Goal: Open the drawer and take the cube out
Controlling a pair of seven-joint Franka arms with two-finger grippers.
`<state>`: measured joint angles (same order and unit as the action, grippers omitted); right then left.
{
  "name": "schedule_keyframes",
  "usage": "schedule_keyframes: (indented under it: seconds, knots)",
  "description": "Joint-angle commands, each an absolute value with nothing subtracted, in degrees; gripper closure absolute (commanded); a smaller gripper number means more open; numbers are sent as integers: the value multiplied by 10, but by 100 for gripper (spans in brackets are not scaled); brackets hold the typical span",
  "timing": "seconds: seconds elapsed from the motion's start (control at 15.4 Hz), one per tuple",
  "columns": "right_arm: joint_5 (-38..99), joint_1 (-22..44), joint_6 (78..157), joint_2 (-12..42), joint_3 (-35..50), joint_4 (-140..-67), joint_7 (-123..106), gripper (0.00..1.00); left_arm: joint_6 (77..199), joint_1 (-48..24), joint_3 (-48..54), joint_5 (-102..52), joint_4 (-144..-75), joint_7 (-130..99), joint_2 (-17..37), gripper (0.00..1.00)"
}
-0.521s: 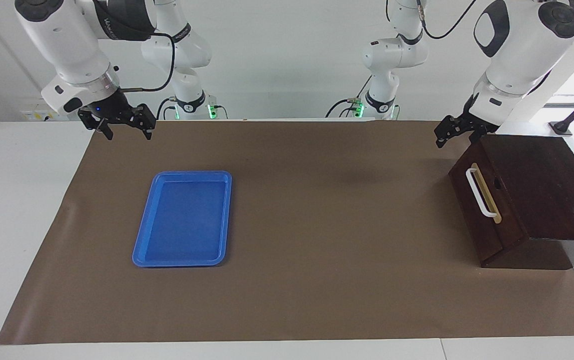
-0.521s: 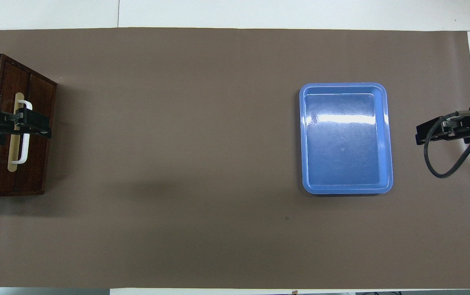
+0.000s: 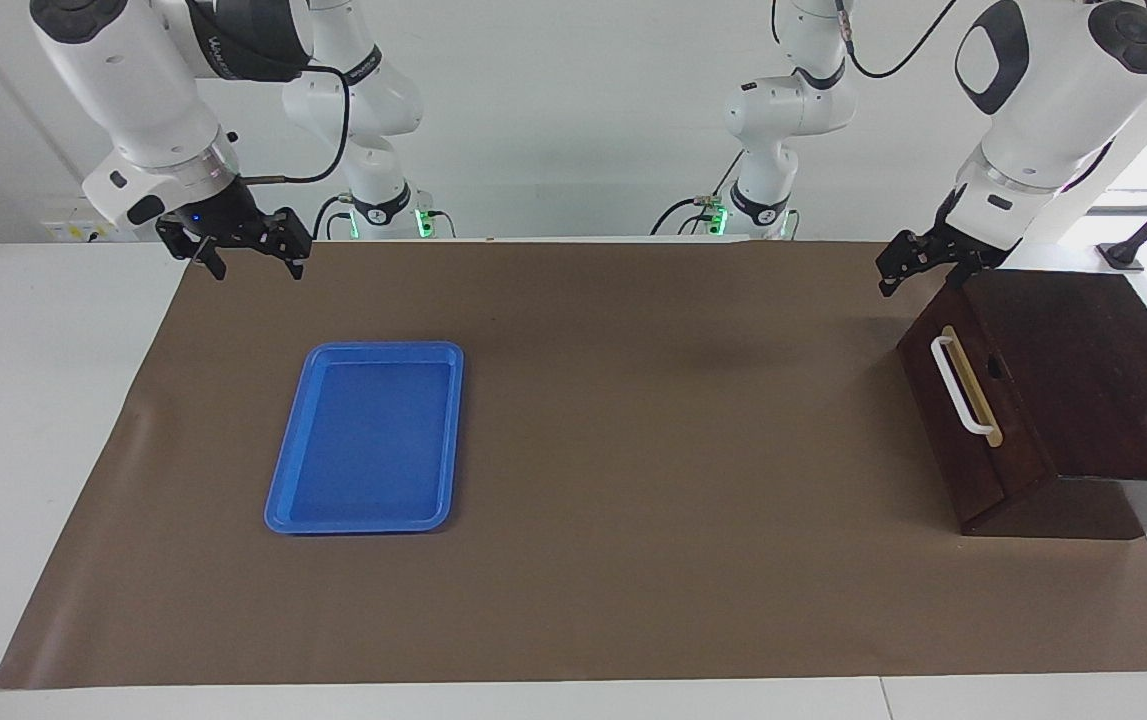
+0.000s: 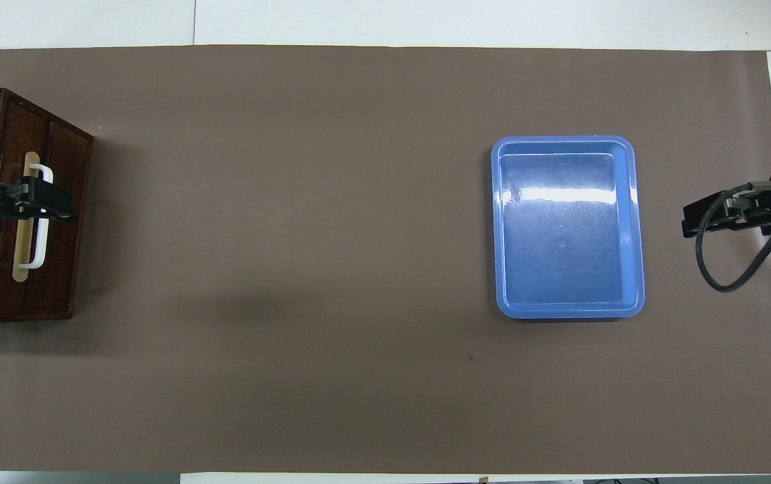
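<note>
Assessing risk: drawer (image 3: 968, 400) is closed and nothing is grasped; all faults listed are judgements from the present layout.
Risk, missed handle: left gripper (image 3: 918, 258) hangs in the air about over the white bar handle (image 3: 959, 384); a descent that strays could land on the box top or front panel instead of around the bar.
Risk, box shift: the box (image 3: 1073, 360) sits loose on the brown mat (image 3: 633, 450); a pull off the drawer's axis could drag or turn the whole box.
Risk, slip: the bar is thin and smooth; a shallow pinch may slide off.
Left gripper jaws: open.
Right gripper (image 3: 249, 254): waiting over the mat's edge at the right arm's end, jaws apart, empty.
Drawer appearance: dark front, white bar handle on a tan strip, flush with the box, at the left arm's end of the table.
Cube: not visible; presumably inside the closed drawer.
Blue tray (image 3: 368, 438): empty, well apart from the box.
</note>
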<state>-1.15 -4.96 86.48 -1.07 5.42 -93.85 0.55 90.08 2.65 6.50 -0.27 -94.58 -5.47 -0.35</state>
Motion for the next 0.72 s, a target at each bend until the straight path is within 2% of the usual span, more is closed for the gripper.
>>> schedule_keyframes:
  seconds: [0.0, 0.33, 0.65]
  knots:
    - [-1, -62, 868, -21, 61, -948, 6, 0, 912, 25, 63, -12, -947, -43, -5, 0]
    - [-1, -63, 871, -21, 58, -947, 6, 0, 987, 28, 62, 31, -985, 1, -2, 0]
    - [0, -64, 886, -18, 59, -943, 5, 0, 1084, 22, 62, 101, -1042, 32, 28, 0]
